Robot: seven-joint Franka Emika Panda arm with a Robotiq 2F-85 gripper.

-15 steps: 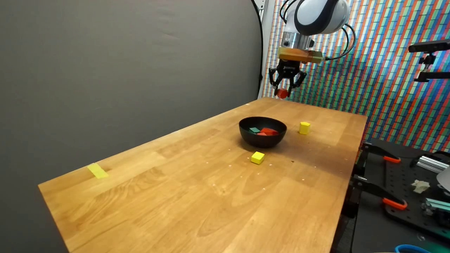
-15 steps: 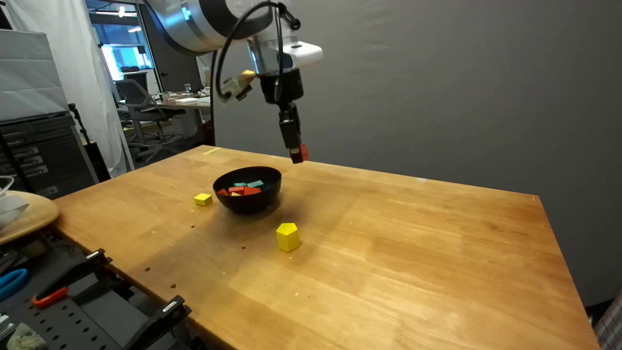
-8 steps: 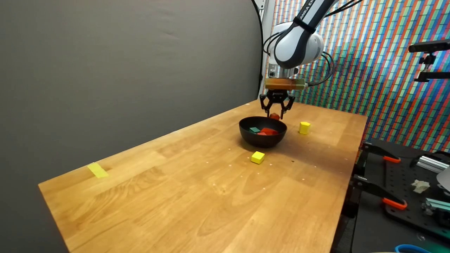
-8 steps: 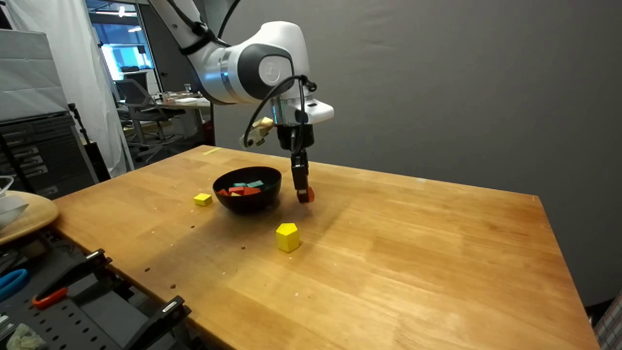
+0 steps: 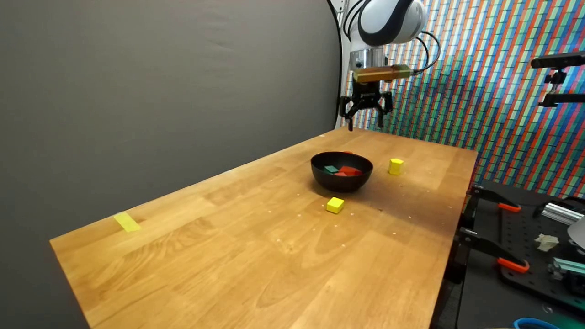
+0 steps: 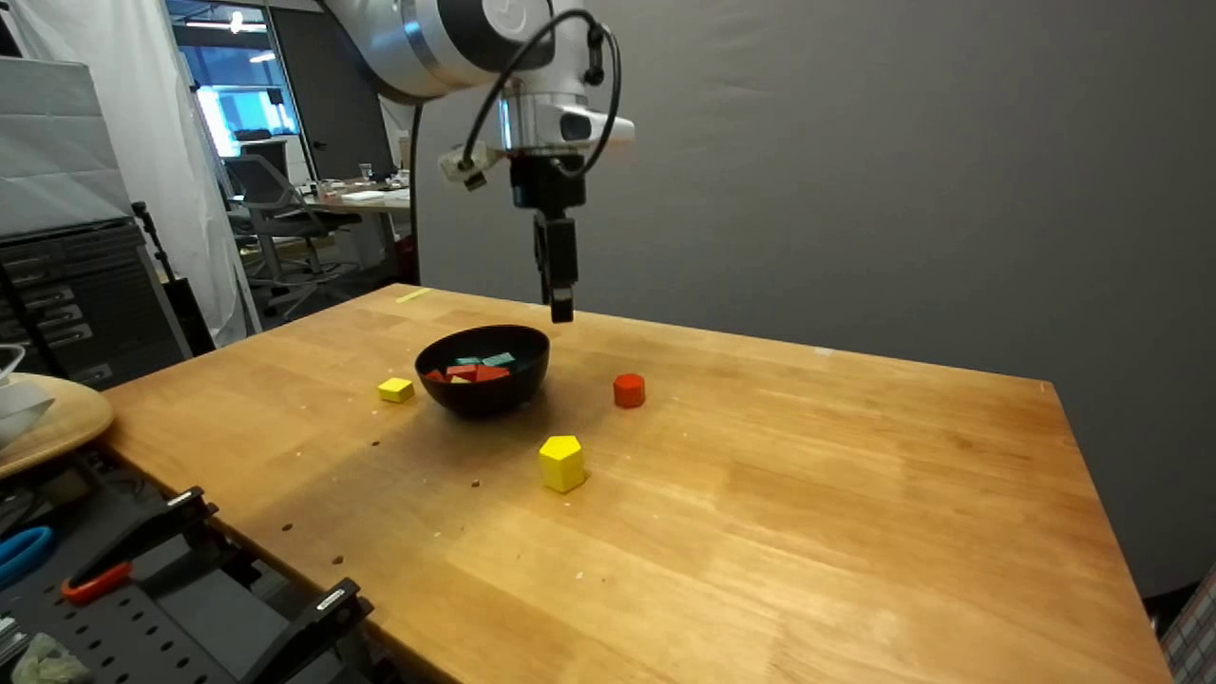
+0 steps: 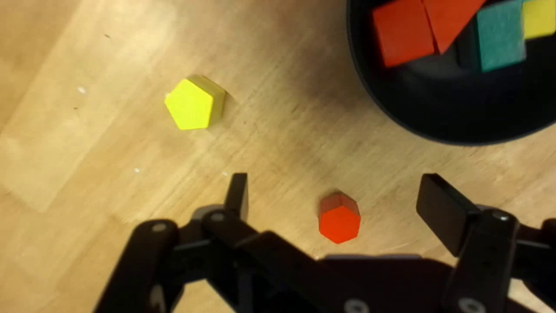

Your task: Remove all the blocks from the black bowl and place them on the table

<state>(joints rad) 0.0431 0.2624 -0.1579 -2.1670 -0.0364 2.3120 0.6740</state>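
Note:
My gripper [image 5: 365, 126] hangs well above the table [image 6: 807, 522], open, with nothing between its fingers. Below it in the wrist view, a red hexagonal block [image 7: 339, 224] stands on the wood; the bowl hides most of it in an exterior view [image 5: 348, 152]. The black bowl [image 6: 484, 404] holds several blocks: red [image 7: 404, 32], green [image 7: 501, 37] and yellow [image 7: 538, 17] ones show. On the table beside the bowl sit a yellow pentagonal block [image 6: 562, 464] and a flatter yellow block [image 6: 396, 389], the latter outside the wrist view.
A flat yellow tape strip [image 5: 127, 221] is stuck near one table corner. Alongside the table's edge runs a black perforated board [image 5: 516, 256] with orange-tipped clamps. A grey backdrop [image 6: 855, 190] rises behind the table, and a camera on a stand [image 5: 557, 59] is off to the side.
The gripper came down beside the bowl with the red hexagonal block, let it go there, and has risen again with its fingers spread. The bowl and yellow blocks have not moved.

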